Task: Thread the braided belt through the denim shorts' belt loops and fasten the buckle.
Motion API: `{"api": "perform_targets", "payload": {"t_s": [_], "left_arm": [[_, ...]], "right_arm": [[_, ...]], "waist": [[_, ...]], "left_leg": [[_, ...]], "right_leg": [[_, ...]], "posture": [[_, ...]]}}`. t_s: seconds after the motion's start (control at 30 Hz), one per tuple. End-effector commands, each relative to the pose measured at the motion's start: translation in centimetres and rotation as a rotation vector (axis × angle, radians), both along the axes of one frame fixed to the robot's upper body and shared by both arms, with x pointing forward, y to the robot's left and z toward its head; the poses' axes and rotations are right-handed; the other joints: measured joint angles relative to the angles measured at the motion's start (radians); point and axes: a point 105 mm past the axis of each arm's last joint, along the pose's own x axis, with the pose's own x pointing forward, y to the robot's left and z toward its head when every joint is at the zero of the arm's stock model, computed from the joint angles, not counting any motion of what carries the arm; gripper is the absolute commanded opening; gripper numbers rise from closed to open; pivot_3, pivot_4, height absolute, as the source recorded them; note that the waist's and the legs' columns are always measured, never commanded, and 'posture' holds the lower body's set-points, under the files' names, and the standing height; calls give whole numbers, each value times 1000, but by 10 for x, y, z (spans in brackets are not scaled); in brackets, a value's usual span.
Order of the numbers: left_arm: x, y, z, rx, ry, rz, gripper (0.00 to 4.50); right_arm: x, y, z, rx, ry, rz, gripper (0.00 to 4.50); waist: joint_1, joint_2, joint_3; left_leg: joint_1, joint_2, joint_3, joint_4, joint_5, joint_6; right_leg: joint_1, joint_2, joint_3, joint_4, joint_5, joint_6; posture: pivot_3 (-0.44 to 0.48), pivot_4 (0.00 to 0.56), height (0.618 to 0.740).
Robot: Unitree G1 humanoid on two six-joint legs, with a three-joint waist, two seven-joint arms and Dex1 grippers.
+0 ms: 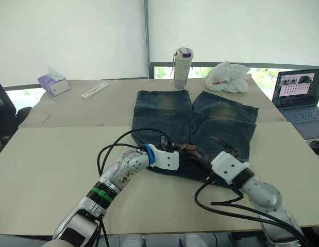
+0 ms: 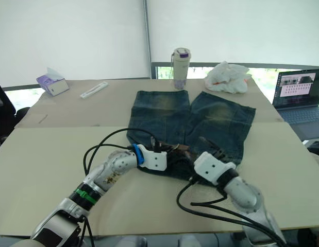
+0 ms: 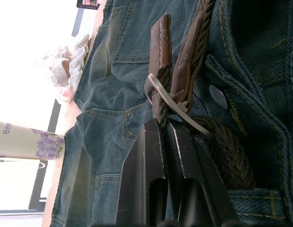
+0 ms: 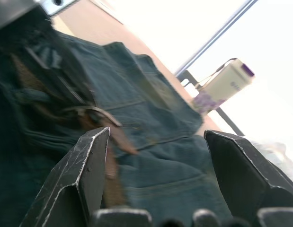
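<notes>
Tissue box (image 1: 53, 82): far left corner of the table (image 1: 46, 154), near a flat white strip (image 1: 95, 89).
Left gripper (image 3: 166, 126): at the waistband's middle on the near edge of the shorts. The left wrist view gives what the head views cannot: the two black fingers (image 3: 145, 156) are pressed together on the braided belt right behind the buckle.
Denim shorts (image 1: 172, 116): flat at the table's centre, legs pointing away from the robot, faded yellowish patches on both legs, waistband nearest the robot.
Braided belt (image 3: 229, 151): lies along the waistband between the two grippers. Up close, the left wrist view shows its woven strap and two brown leather ends beside the shorts' metal button (image 3: 217, 96).
Buckle (image 3: 177, 105): silver frame, just past the left fingertips, tilted across the strap.
Bottle (image 1: 182, 68): white with a purple lid, upright just beyond the legs.
White bag (image 1: 229, 76): crumpled, beside the bottle.
Right gripper (image 4: 158, 137): over the waistband's right part. Its own wrist view shows the fingers wide apart, holding nothing, with denim and belt between them.
Laptop (image 1: 299, 95): open, far right.
</notes>
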Motion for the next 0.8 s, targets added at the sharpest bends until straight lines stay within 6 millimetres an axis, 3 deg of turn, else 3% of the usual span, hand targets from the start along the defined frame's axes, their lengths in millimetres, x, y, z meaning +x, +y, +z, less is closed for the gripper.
{"api": "perform_targets", "payload": {"t_s": [0.03,0.17,0.57,0.67,0.8], "left_arm": [[-2,-5,9,-48,-16,-17,0],[-2,-5,10,-50,-20,-22,0],[-6,-7,9,-45,-26,-40,0],[-7,-9,9,-45,-28,-48,0],[-7,-9,8,-48,-22,-47,0]], "right_arm": [[7,3,-3,-159,-26,11,3635],[13,8,-21,-280,6,34,3635],[22,15,-22,-325,-46,47,3635],[23,19,-24,-329,-46,68,3070],[23,23,-25,-331,-44,93,1895]], "waist": [[1,0,0],[2,0,0],[2,0,0],[2,0,0],[2,0,0]], "left_leg": [[0,0,1,0,0,0],[0,0,2,0,0,0],[-1,0,1,0,0,0],[-1,0,1,1,0,0],[-1,0,1,1,0,0]], "right_leg": [[0,0,0,0,0,0],[0,0,0,0,0,0],[0,0,0,0,0,0],[0,0,0,0,0,0],[0,0,0,0,0,0]], "posture": [[0,150,740],[0,150,740],[0,150,740],[0,150,740],[0,150,740]]}}
